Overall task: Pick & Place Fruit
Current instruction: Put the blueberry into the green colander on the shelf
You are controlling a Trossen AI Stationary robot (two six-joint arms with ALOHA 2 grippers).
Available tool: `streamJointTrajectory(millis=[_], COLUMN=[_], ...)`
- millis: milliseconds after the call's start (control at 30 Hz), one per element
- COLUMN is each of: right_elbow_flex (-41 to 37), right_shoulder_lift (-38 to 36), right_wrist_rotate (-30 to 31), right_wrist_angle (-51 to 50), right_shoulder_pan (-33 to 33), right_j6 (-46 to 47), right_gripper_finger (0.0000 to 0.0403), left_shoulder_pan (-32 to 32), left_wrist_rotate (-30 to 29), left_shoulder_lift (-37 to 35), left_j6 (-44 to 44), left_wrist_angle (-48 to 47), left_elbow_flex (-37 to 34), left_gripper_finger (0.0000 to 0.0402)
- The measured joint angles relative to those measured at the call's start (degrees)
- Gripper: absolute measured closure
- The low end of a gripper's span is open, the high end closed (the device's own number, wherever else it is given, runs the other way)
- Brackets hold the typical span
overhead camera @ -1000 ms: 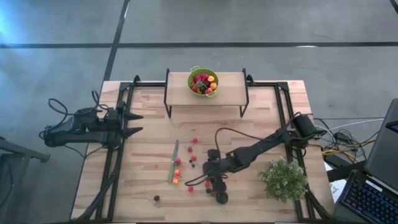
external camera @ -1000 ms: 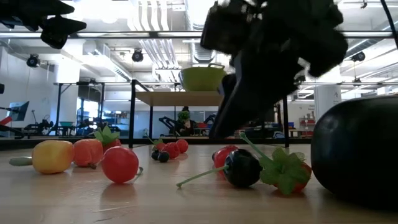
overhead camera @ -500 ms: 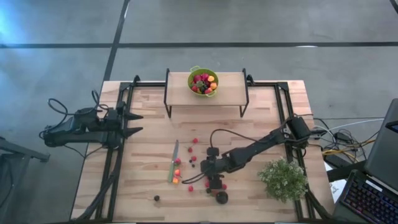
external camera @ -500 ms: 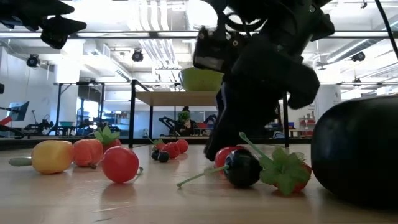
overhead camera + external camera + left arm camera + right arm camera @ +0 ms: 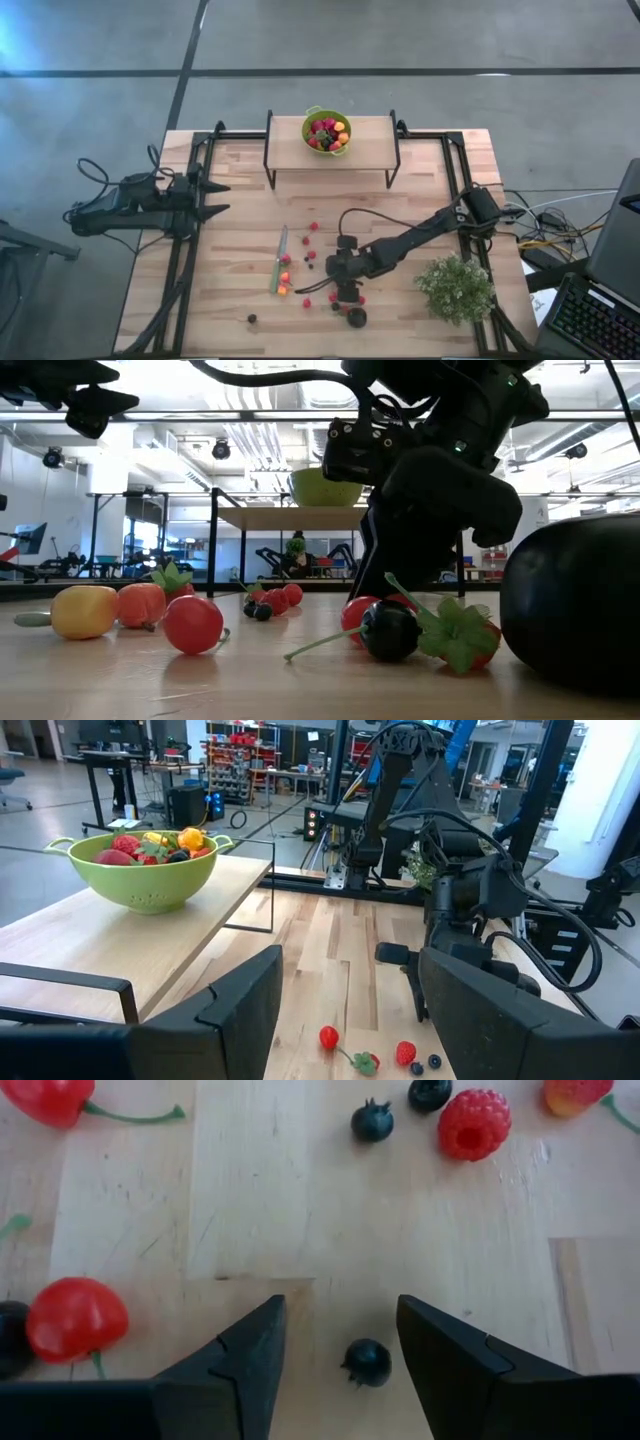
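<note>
Wooden tabletop (image 5: 240, 230) carries scattered fruit (image 5: 311, 254) near its front middle, more heaped in a green bowl (image 5: 327, 131) on the rear shelf. Right gripper (image 5: 335, 1350) hangs spread wide over a small dark berry (image 5: 367, 1362), probably a blueberry. Left gripper (image 5: 216, 199) waits open at the left edge.

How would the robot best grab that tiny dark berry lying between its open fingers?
Probably from straight above. The dark berry is small and round, lying on bare table with free space on both flanks. The right gripper is open around it, so lowering and closing across its round middle should work.
</note>
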Motion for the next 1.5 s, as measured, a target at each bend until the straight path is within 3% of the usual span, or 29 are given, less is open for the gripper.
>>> streamJointTrajectory(millis=[367,1033,1500], right_elbow_flex=[-0.64,-0.74,-0.48], right_shoulder_lift=[-0.41,-0.52,-0.59], right_wrist_rotate=[-0.02,0.13,0.43], right_wrist_angle=[-1.09,-2.58,-1.58], right_shoulder_pan=[-0.01,-0.01,-0.03], right_j6=[0.02,-0.22,-1.74], right_gripper_finger=[0.0249,0.0356,0.0358], left_shoulder_pan=[0.02,0.02,0.00], left_wrist_rotate=[0.00,0.01,0.02], left_shoulder_lift=[0.01,0.00,-0.01], left_j6=[0.00,0.00,0.00], left_wrist_angle=[-0.01,-0.01,-0.01], left_elbow_flex=[0.01,-0.01,0.01], left_gripper_finger=[0.0161,0.0161,0.0161])
